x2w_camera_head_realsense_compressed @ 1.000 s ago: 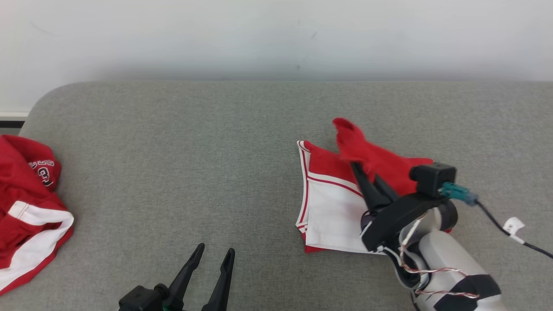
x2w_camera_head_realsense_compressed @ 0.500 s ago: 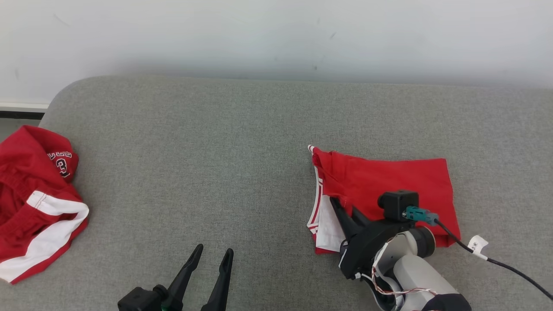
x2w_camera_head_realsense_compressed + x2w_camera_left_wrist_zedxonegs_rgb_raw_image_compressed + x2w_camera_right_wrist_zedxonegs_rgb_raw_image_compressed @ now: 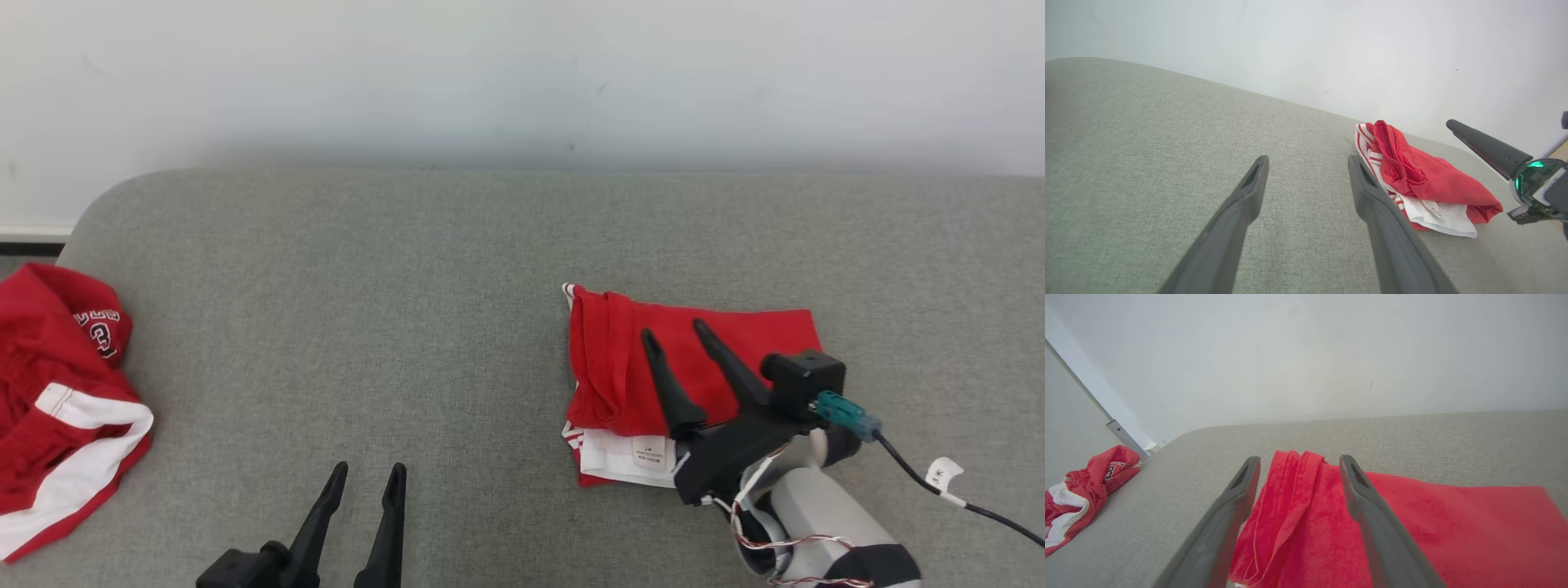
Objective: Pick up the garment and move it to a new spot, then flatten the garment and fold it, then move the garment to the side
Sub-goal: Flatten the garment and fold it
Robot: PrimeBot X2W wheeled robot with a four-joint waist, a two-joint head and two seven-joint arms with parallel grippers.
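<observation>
The left gripper (image 3: 369, 468), nearest, is spread and empty. The right gripper (image 3: 671, 330), clamped on the garment (image 3: 604, 367) a second ago, is now spread and empty above it. The garment lies folded, right of centre on the grey padded surface (image 3: 367, 286). A second red garment (image 3: 57, 392) lies at the left edge. A white wall (image 3: 522, 73) stands behind.

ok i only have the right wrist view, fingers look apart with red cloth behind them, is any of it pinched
observer: no, from the left wrist view the right gripper is open, and its finger looks lifted clear above the folded garment
operator: where's the left one
observer: the left gripper is open and empty over bare grey cushion, well to the garment's left
operator: is the near edge of the fold tidy
observer: not quite, in the head view a white layer with a label pokes out from under the red top layer
</observation>
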